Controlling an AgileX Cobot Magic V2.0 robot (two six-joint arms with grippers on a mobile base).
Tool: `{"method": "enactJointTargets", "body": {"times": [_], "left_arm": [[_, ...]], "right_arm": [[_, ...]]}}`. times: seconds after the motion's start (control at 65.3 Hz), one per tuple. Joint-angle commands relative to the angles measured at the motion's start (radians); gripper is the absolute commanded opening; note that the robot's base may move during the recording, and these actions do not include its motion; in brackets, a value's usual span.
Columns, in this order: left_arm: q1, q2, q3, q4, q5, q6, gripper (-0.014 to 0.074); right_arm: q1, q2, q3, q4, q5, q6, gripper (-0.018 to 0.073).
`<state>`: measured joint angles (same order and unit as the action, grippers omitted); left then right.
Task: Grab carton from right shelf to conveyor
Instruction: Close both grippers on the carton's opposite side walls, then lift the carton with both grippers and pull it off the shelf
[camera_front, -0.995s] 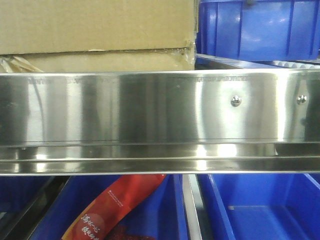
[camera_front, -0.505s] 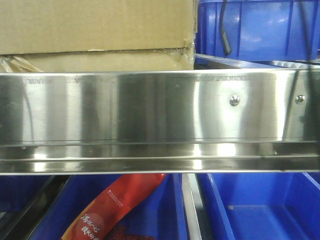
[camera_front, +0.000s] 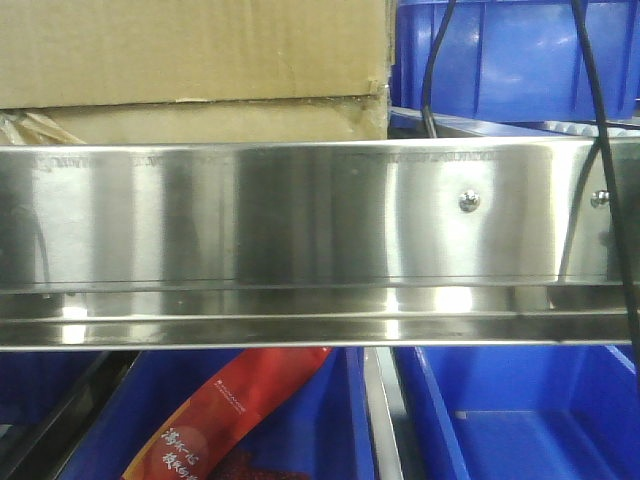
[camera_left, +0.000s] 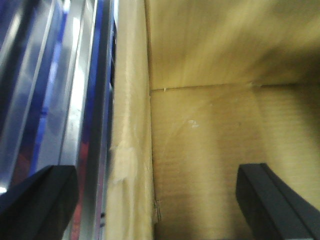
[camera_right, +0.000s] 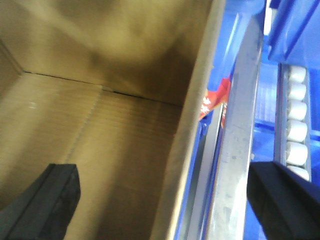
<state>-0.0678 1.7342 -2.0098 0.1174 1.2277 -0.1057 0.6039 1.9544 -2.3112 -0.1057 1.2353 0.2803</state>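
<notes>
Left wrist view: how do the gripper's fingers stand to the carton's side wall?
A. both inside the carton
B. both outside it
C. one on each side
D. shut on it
C: the left gripper is open, with one finger over the carton floor and the other on the shelf side.

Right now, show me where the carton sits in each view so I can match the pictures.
Front view: the carton fills the upper left, above the shelf rail.
Left wrist view: its open inside fills centre and right; the shelf rail runs along the left.
Right wrist view: its inside fills the left; the shelf rail runs down the right.
Shared landmark: the steel shelf rail.
</notes>
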Motion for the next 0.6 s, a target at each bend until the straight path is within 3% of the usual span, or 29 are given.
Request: {"method": "enactJointTargets", "body": {"times": [0.0, 0.168, 0.245, 0.367, 0.383, 0.459, 0.49, 0.582], "left_arm": [[0.004, -0.002, -0.005, -0.002, -0.007, 0.0, 0.0539], [0.004, -0.002, -0.005, 0.007, -0.007, 0.0, 0.0538], [0.004, -0.002, -0.005, 0.007, -0.007, 0.0, 0.0521], [0.004, -0.002, -0.005, 0.007, -0.007, 0.0, 0.0323], [0.004, -0.002, -0.005, 0.007, -0.007, 0.0, 0.0248], [0.004, -0.002, -0.005, 0.007, -0.007, 0.0, 0.0003], [0.004, -0.002, -0.005, 0.007, -0.007, 0.0, -0.0055], [0.004, -0.002, -0.005, 0.005, -0.007, 0.0, 0.0024]], "right_arm": [[-0.005, 0.006, -0.001, -0.016, -0.014, 0.0, 0.0559], [-0.005, 0.029, -0.001, -0.016, -0.014, 0.0, 0.0552], [-0.005, 0.031, -0.001, -0.016, -0.014, 0.0, 0.048], [-0.005, 0.025, -0.001, -0.016, -0.014, 0.0, 0.0174], [-0.005, 0.022, -0.001, -0.016, -0.014, 0.0, 0.0089], [-0.005, 0.016, -0.001, -0.016, -0.014, 0.0, -0.0102], [-0.005, 0.016, -0.001, -0.016, -0.014, 0.0, -0.0073], [-0.005, 0.011, -0.001, -0.016, -0.014, 0.0, -0.0062]]}}
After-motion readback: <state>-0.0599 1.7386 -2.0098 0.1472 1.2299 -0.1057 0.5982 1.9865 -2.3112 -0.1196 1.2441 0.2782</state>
